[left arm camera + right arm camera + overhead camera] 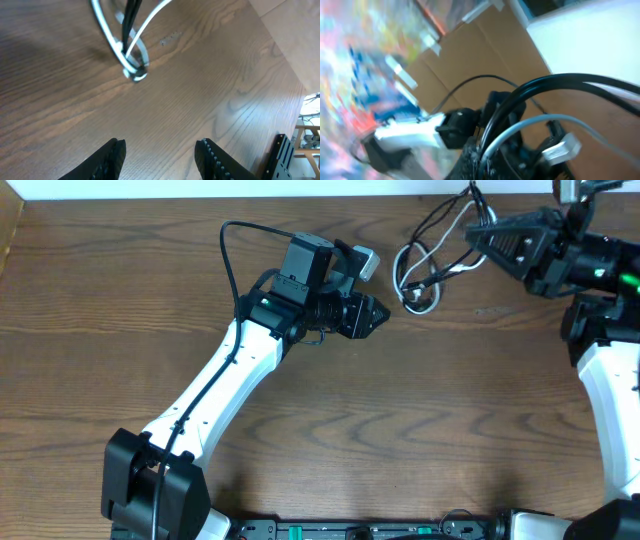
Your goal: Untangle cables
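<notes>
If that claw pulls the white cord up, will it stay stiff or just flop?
Probably floppy: the white cord droops in loose loops from the right claw. Likely light, being so thin. It may drag the black cord along, since the two look wound together.

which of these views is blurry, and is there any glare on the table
Overhead: sharp, evenly lit, no strong glare on the brown wooden table. Left wrist: wood grain crisp, the thin white and black cables slightly soft. Right wrist: heavily blurred and tilted, background smeared, only the close cables readable.
</notes>
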{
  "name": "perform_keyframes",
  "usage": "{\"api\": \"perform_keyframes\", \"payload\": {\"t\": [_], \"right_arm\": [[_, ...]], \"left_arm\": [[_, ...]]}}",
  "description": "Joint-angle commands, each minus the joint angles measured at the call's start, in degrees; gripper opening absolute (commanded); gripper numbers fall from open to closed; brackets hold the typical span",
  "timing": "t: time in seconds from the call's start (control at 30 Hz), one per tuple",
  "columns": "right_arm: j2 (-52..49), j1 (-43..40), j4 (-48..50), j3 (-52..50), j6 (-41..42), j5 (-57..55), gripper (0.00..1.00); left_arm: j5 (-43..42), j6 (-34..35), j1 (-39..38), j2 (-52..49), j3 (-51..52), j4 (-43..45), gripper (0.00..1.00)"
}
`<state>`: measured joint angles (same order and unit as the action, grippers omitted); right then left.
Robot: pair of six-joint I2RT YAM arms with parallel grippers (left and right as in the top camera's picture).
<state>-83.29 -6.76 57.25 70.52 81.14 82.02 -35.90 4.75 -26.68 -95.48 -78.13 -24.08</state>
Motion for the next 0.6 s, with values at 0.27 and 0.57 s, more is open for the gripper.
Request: {"api": "perform_keyframes", "payload": {"t": [0.27, 0.57], "right_arm": [[0.0, -0.1, -67.5, 0.8, -43.4, -24.2, 0.01], [0.4, 0.5, -88.0, 0.8, -54.5, -40.8, 0.01]], "left_arm": [[-1.0, 1.6, 0.3, 0.0, 0.4, 0.0, 0.5], [-0.5, 1.6, 0.3, -1.7, 0.4, -0.7, 0.5]]}}
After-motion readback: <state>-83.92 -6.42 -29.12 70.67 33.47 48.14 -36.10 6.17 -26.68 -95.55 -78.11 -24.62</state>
